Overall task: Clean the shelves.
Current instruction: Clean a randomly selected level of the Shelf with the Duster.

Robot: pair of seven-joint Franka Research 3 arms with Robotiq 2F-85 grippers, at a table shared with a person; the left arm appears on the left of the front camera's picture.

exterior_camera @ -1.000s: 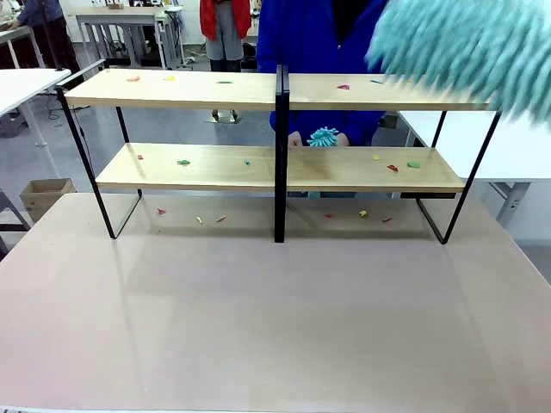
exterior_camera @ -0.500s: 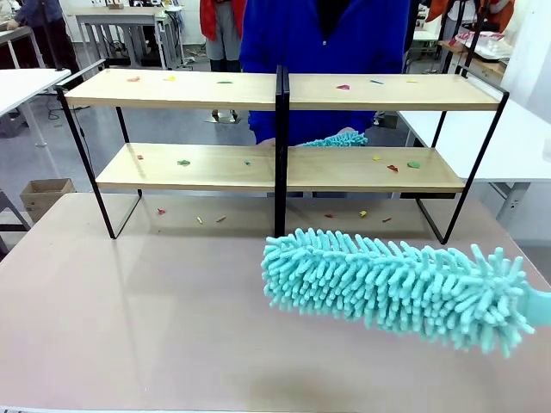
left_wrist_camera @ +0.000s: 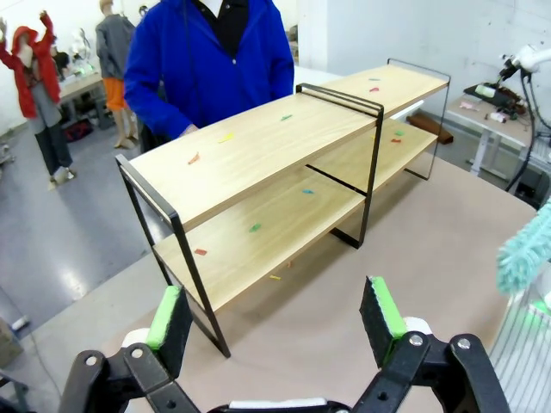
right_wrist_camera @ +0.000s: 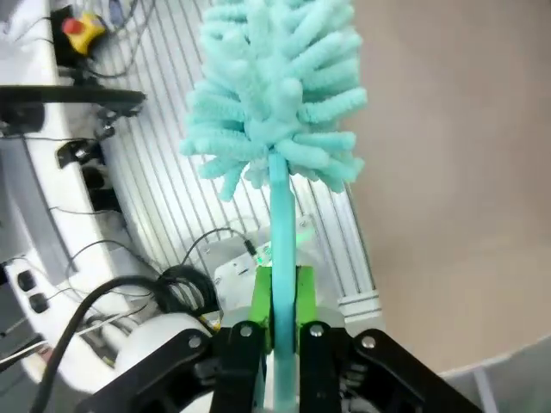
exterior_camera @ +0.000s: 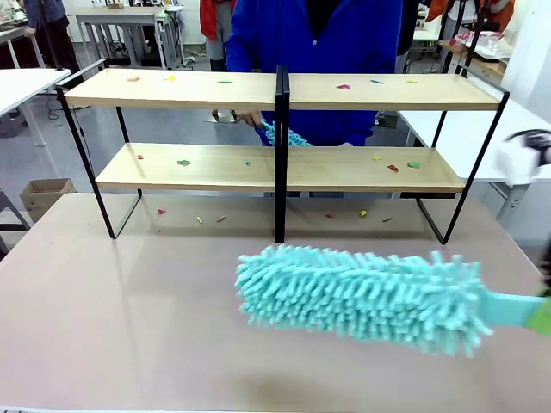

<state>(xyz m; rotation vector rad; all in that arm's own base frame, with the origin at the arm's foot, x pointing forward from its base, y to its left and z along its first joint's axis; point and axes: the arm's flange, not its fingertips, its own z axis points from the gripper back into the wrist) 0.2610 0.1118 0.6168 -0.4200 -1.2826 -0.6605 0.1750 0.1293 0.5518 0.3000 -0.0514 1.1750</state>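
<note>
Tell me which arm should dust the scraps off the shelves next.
Right. The right claw grips the handle of the teal duster, whose head hangs above the tabletop in front of the shelves. The left claw is open and empty.

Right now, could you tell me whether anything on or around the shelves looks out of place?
Yes: small coloured scraps lie scattered over both boards of the shelves and on the tabletop beneath them, like litter. The shelves themselves do not look tilted or broken.
</note>
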